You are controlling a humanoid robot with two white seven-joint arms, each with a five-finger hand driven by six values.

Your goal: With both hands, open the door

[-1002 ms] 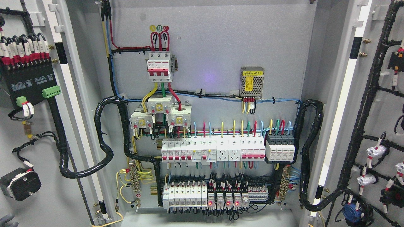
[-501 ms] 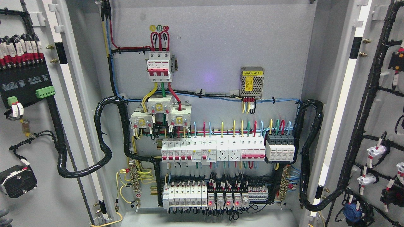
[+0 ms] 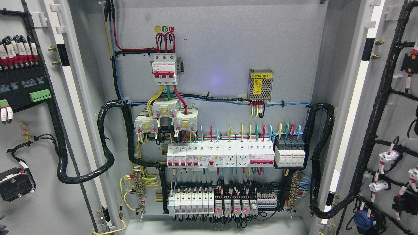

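Observation:
The grey electrical cabinet stands with both doors swung wide. The left door (image 3: pixel 39 202) fills the picture's left edge, its inner face carrying a black terminal block (image 3: pixel 23 86) and a black cable loom (image 3: pixel 62 156). The right door (image 3: pixel 396 111) fills the right edge, with black looms and white switch backs on it. Only a grey sliver of my left hand (image 3: pixel 2 225) shows at the bottom left corner, beside the left door. My right hand is out of view.
Inside, the back panel (image 3: pixel 222 52) holds a red-and-white main breaker (image 3: pixel 165 69), a row of white breakers (image 3: pixel 220 156), a lower row of relays with red lights (image 3: pixel 225 204) and a small mesh power supply (image 3: pixel 260 84). Thick black cable bundles (image 3: pixel 318 156) run along both door hinges.
The left door has swung further outward; its terminal block and black box have slid left. My left hand has moved almost out of the bottom left corner. The right door is nearly unchanged.

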